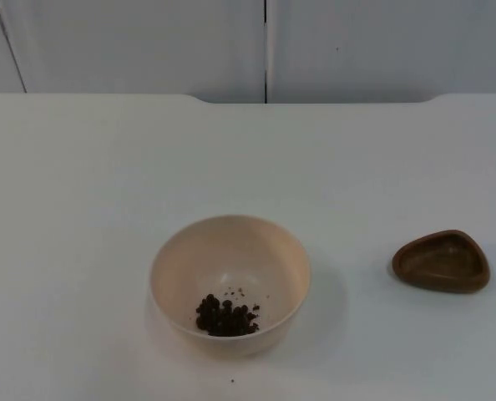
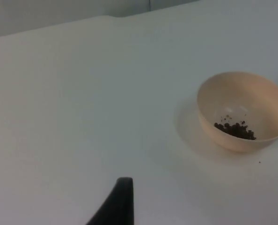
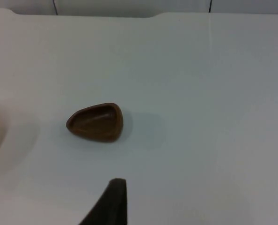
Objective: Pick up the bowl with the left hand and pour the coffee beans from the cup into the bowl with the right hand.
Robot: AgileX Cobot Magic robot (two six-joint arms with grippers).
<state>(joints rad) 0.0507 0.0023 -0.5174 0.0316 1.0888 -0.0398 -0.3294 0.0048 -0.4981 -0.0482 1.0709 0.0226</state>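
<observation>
White table (image 1: 81, 184) runs back to the grey partition wall (image 1: 148, 42). Cream bowl (image 1: 230, 284) sits upright on the table, coffee beans (image 1: 225, 317) piled at its bottom, one stray bean (image 1: 232, 382) on the table just beside it. Small brown wooden dish (image 1: 442, 261) sits well to the bowl's right, nothing in it. Left gripper (image 2: 122, 197) hovers over the table left of the bowl, right gripper (image 3: 113, 197) near the dish; both empty, open or closed: cannot tell.
</observation>
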